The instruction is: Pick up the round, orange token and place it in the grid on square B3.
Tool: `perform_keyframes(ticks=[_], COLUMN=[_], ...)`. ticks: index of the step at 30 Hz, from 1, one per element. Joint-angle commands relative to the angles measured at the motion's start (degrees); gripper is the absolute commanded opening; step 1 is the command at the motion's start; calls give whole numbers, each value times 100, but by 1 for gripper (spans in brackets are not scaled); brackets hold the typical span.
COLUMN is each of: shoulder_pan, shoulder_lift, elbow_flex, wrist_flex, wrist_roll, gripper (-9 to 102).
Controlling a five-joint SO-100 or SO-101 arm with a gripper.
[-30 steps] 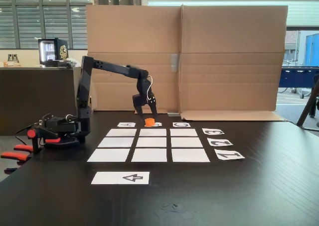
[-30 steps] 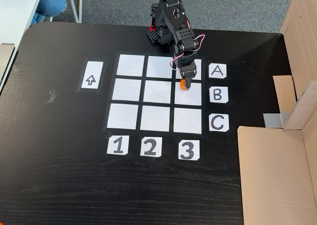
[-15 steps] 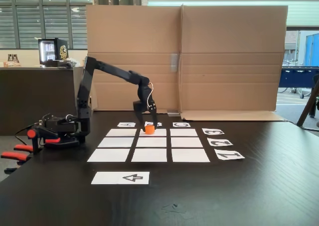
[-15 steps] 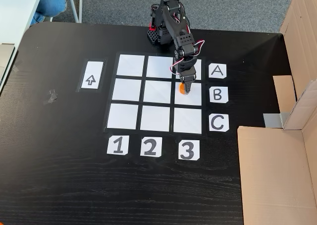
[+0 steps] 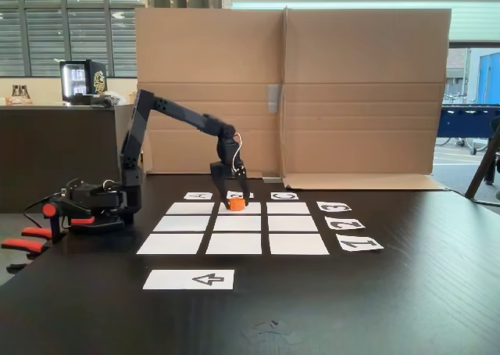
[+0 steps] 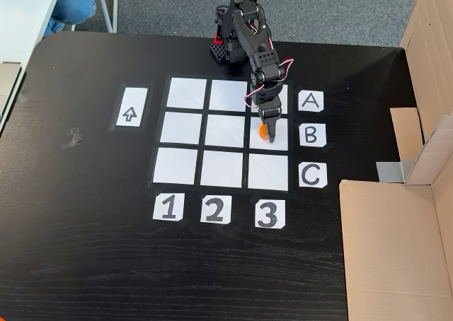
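Observation:
The orange token (image 5: 235, 204) (image 6: 261, 132) sits low over square B3 (image 5: 250, 209) (image 6: 277, 141), the far middle rectangle of the grid (image 5: 237, 224) (image 6: 225, 131) in a fixed view from the front. It touches or nearly touches the paper. My black gripper (image 5: 236, 201) (image 6: 267, 130) points straight down with its fingers on both sides of the token, opening to release it. Cards B (image 6: 312, 135) and 3 (image 6: 268, 213) line up with that rectangle.
A white strip with a black arrow (image 5: 189, 279) (image 6: 129, 107) lies beside the grid. A tall cardboard wall (image 5: 289, 89) (image 6: 396, 243) stands behind the table. Red-orange clamp handles (image 5: 23, 242) jut out by the arm's base (image 5: 90, 206).
The gripper has come down and moved slightly further over B3, carrying the token from above the grid's edge to the paper's level.

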Motion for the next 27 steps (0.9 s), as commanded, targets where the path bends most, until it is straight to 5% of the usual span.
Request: perform_keyframes(ticks=[1,5,14,19,25,27], shoulder_pan=[-62,-79,378,1494,4289,5511], shoulder_lift=[492,1318,4825,7910,11320,11619], elbow_flex=[378,1169,3867,5722,6943,7040], wrist_flex=[-114,-545,-2716,-3480,-2892,-2883], wrist_roll=[70,70,-149,-492,-896,-1011], gripper=[75,97,96,81,63,45])
